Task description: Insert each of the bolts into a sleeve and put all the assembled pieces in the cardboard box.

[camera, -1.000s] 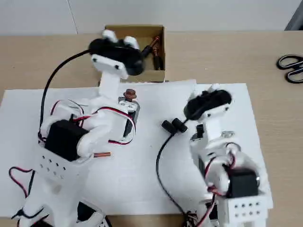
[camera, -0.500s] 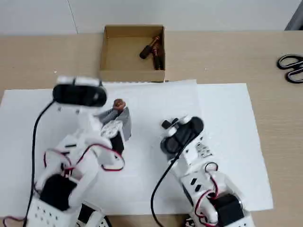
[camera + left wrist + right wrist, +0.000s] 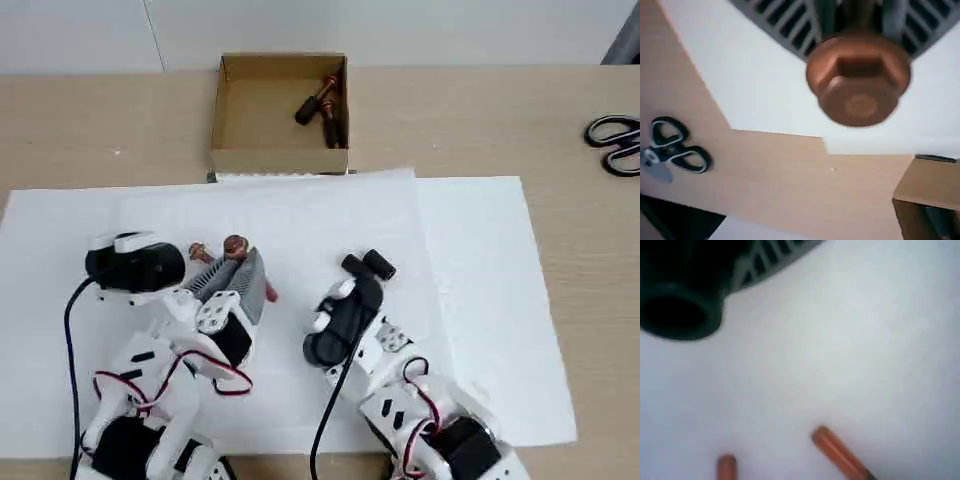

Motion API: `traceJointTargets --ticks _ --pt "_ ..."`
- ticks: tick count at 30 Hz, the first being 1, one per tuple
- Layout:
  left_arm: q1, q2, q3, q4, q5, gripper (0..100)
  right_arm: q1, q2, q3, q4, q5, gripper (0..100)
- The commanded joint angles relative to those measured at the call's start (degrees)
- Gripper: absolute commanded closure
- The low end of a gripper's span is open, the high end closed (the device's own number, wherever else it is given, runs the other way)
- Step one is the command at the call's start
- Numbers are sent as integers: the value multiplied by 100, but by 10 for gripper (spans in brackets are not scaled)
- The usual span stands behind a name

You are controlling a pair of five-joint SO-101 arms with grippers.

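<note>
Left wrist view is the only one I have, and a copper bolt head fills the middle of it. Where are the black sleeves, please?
Observer: Two black sleeves lie close together on the white paper, to the right of your bolt, just ahead of the right arm.
Operator: And is something in the box already?
Observer: Yes, the cardboard box holds two dark pieces with copper ends.
</note>
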Motion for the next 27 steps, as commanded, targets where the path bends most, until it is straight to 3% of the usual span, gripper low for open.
traceJointTargets --ticks 1,6,21,27 --pt "-9 -88 -48 -299 193 994 -163 -57 53 -567 -26 997" --pt "88 -88 -31 -308 193 994 -163 -57 237 -1024 -18 997" --pt "730 -62 215 -316 211 994 -171 -57 246 -1077 -53 997" --pt "730 -62 444 -677 211 994 -514 -57 211 -1218 -53 997"
